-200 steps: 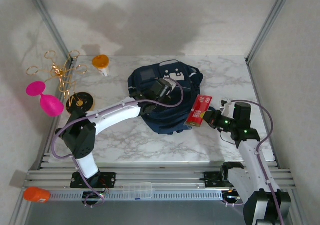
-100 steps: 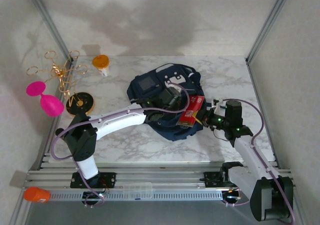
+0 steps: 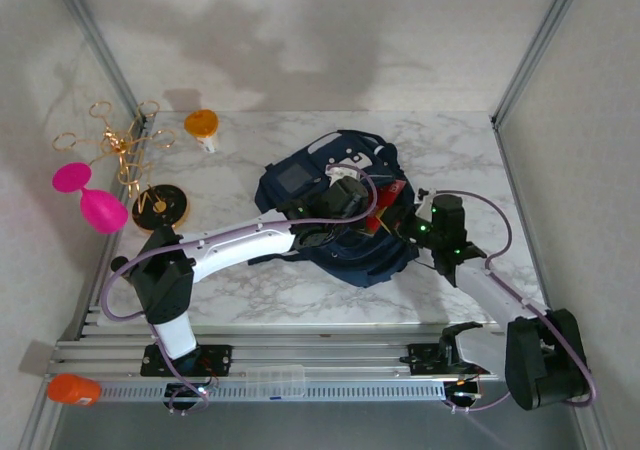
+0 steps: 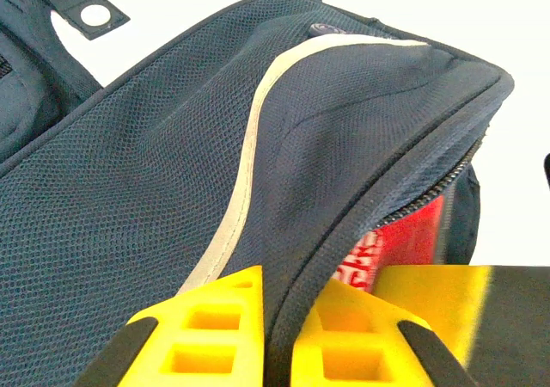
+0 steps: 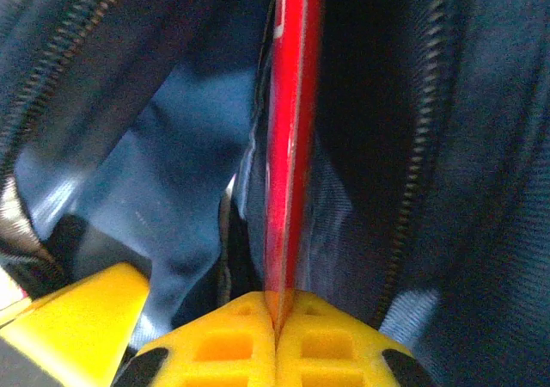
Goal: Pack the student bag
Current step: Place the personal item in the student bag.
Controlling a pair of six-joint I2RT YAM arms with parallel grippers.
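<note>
Top external: student bag (image 3: 360, 260) lies mid-table on the marble table (image 3: 250, 285). Left gripper (image 3: 340, 202) sits on its upper flap. Right gripper (image 3: 400, 222) is at its right-hand opening with a red packet (image 3: 388, 210).

Left wrist: jaws clenched on the bag's zip edge, lifting it; the red packet shows inside the gap.

Right wrist: jaws clamped on the thin red packet, edge-on, between the bag's open zip rows.

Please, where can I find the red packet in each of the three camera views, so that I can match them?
Top external: red packet at the centre, partly inside the opening of the student bag.
Left wrist: lower right, under the bag's raised zipper.
Right wrist: centre, seen edge-on, clamped in the right pincer.
Shared landmark: the open zipper of the navy bag.
</note>
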